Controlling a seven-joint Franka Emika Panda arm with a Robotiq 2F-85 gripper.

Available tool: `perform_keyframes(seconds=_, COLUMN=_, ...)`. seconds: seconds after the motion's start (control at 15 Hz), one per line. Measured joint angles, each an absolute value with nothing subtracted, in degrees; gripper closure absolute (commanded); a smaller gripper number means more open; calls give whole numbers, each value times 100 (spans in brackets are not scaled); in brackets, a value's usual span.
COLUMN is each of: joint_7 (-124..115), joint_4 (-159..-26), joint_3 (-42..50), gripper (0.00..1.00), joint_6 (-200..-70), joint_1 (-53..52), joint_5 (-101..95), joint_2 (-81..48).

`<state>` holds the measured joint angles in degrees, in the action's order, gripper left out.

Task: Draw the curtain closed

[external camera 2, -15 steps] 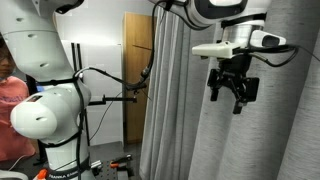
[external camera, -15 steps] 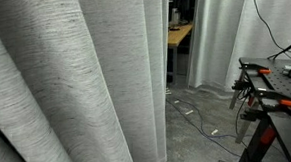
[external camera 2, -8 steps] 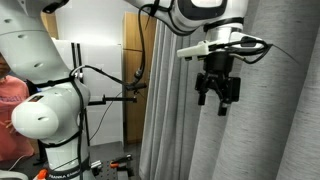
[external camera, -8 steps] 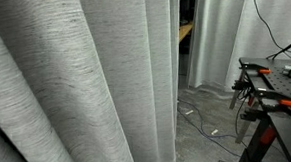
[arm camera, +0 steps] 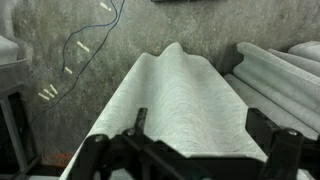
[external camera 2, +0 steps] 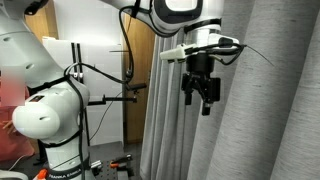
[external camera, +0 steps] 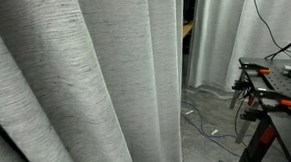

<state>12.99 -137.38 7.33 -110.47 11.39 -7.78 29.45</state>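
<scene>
The curtain is light-grey woven fabric in deep vertical folds and fills most of an exterior view. It also hangs at the right in an exterior view. My gripper hangs from the arm against the curtain's leading fold. In the wrist view a broad fold of the curtain runs between the two black fingers of my gripper. The jaws stand wide apart around the fold and do not pinch it.
Paler curtains hang beyond a narrow gap. A black table with orange clamps stands nearby. Cables lie on the grey floor and show in the wrist view. The white robot body stands before a wooden door.
The curtain's edge has slid further across, and the dark gap beside it has narrowed. My gripper has moved sideways along with the fold, toward the robot body.
</scene>
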Motion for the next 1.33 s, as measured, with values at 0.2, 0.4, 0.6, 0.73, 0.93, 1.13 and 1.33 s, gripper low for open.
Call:
perform_keyframes(seconds=0.2, joint_7=1668, joint_4=-13984, joint_3=969, gripper=0, joint_6=-11584, joint_1=1120, joint_5=-769, joint_2=3032)
perform_keyframes(seconds=0.4, joint_7=2136, joint_4=-14132, joint_3=1273, gripper=0, joint_6=-12063, joint_1=1073, joint_5=-724, joint_2=3030)
perform_keyframes(seconds=0.6, joint_7=2420, joint_4=-14188, joint_3=1439, gripper=0, joint_6=-12152, joint_1=1065, joint_5=-722, joint_2=3030)
perform_keyframes(seconds=0.73, joint_7=2461, joint_4=-14217, joint_3=1486, gripper=0, joint_6=-12147, joint_1=1065, joint_5=-722, joint_2=3031)
perform_keyframes(seconds=0.93, joint_7=2468, joint_4=-14250, joint_3=1495, gripper=0, joint_6=-12144, joint_1=1065, joint_5=-722, joint_2=3030)
perform_keyframes(seconds=1.13, joint_7=2469, joint_4=-14254, joint_3=1495, gripper=0, joint_6=-12144, joint_1=1065, joint_5=-722, joint_2=3031)
perform_keyframes(seconds=1.33, joint_7=2469, joint_4=-14255, joint_3=1495, gripper=0, joint_6=-12144, joint_1=1065, joint_5=-722, joint_2=3031)
